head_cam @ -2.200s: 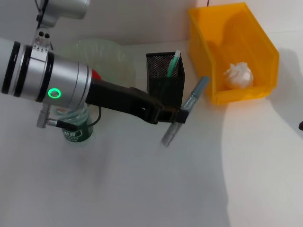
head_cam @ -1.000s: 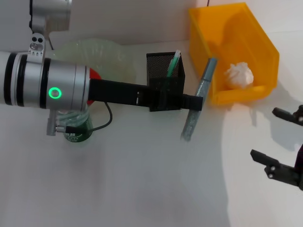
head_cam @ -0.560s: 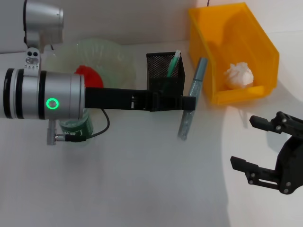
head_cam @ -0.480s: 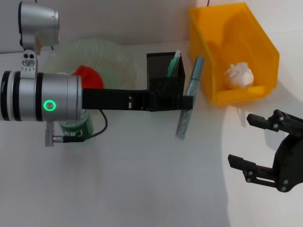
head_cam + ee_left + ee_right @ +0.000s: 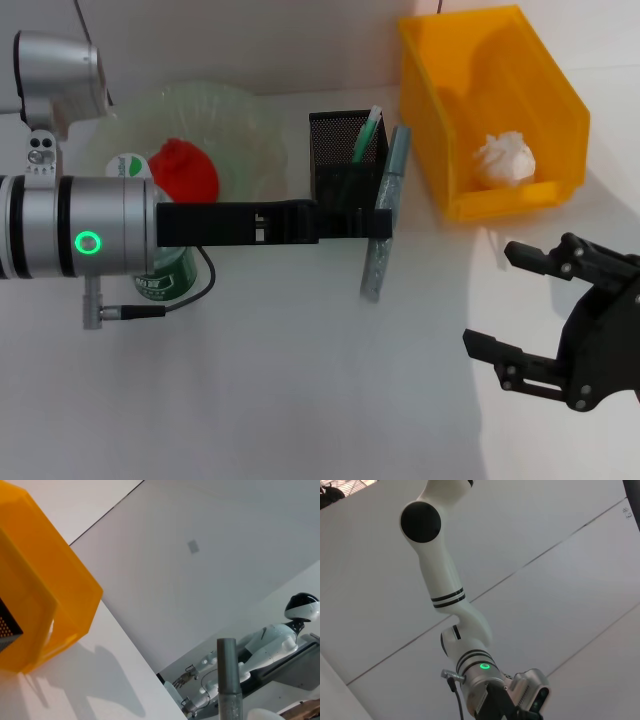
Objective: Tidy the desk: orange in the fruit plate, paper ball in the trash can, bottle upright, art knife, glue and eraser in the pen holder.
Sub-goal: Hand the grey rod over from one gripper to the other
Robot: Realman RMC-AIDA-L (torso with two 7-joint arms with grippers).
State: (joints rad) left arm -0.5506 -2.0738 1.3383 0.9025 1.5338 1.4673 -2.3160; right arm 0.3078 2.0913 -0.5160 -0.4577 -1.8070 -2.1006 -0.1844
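My left gripper (image 5: 378,222) is shut on the art knife (image 5: 381,215), a long grey stick held nearly upright just at the right side of the black mesh pen holder (image 5: 335,165). The knife's end also shows in the left wrist view (image 5: 227,680). A green stick (image 5: 366,135) stands in the holder. The orange (image 5: 185,170) lies in the pale green fruit plate (image 5: 250,125). The green bottle (image 5: 165,275) stands upright under my left arm. The paper ball (image 5: 503,158) lies in the yellow bin (image 5: 500,100). My right gripper (image 5: 490,298) is open and empty at the lower right. The eraser is out of view.
The yellow bin stands at the back right, close beside the pen holder, and shows in the left wrist view (image 5: 45,595). My left arm (image 5: 475,680) spans the table's left half and shows in the right wrist view. A cable (image 5: 190,295) hangs by the bottle.
My left gripper has kept the art knife at the pen holder's side, turning it more upright. My right gripper has come into view and moved left.
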